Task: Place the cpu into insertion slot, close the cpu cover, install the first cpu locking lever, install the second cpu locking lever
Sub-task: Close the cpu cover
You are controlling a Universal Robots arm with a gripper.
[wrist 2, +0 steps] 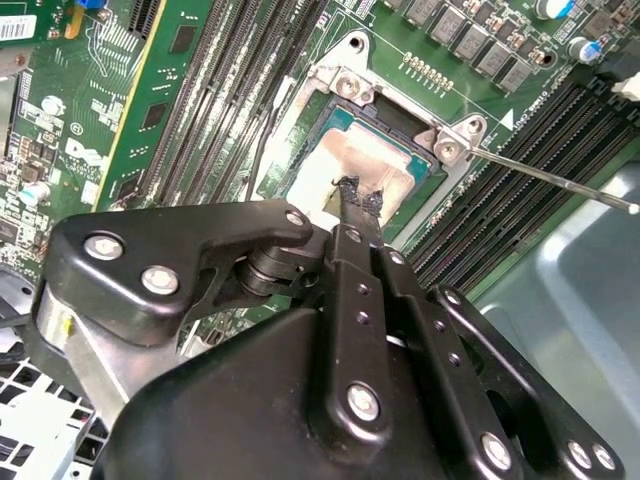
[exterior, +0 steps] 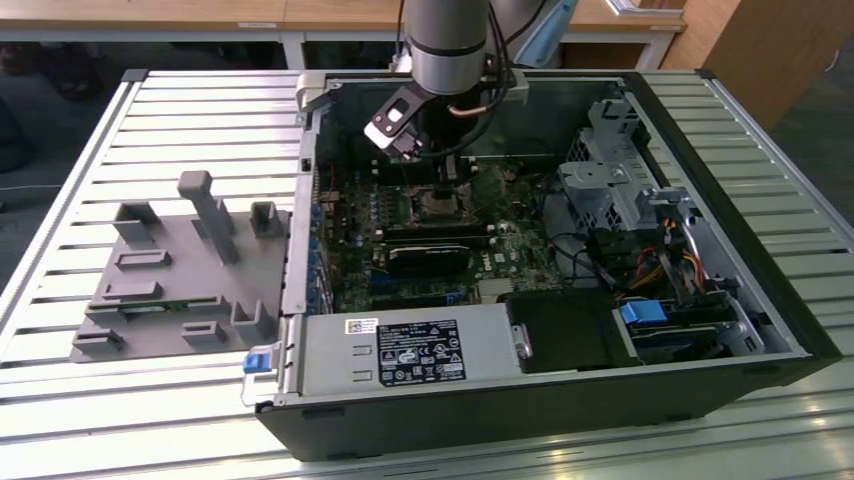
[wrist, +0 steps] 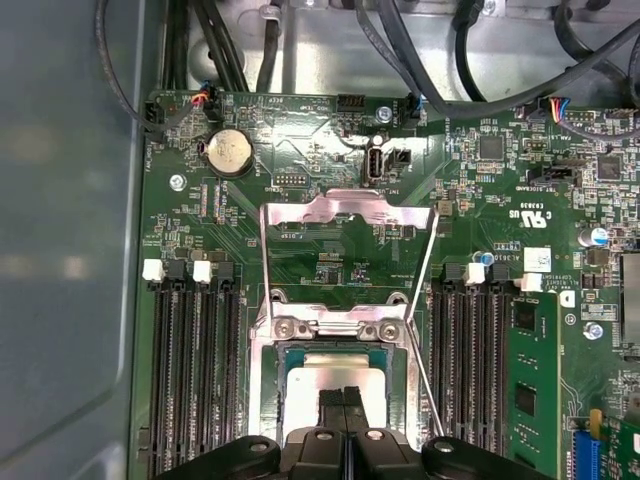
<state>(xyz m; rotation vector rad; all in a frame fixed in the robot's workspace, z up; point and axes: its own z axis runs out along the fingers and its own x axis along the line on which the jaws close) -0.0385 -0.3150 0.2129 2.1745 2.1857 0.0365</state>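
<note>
arm: grey arm (exterior: 447, 40) comes in at the top centre of the exterior view, pointing pretty much straight down
gripper: black gripper (wrist 2: 357, 197), nose-down
fingers: fingers (wrist: 332, 405) pressed together, basically no gap in both wrist views

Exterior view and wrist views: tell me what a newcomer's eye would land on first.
The black gripper strikes first in the second wrist view, fingers closed together, tips at the pale cpu lying in the insertion slot. In the first wrist view the silver cpu cover stands folded back open. In the exterior view the arm reaches into the open computer case, a grey fixture on the exterior view's left.
</note>
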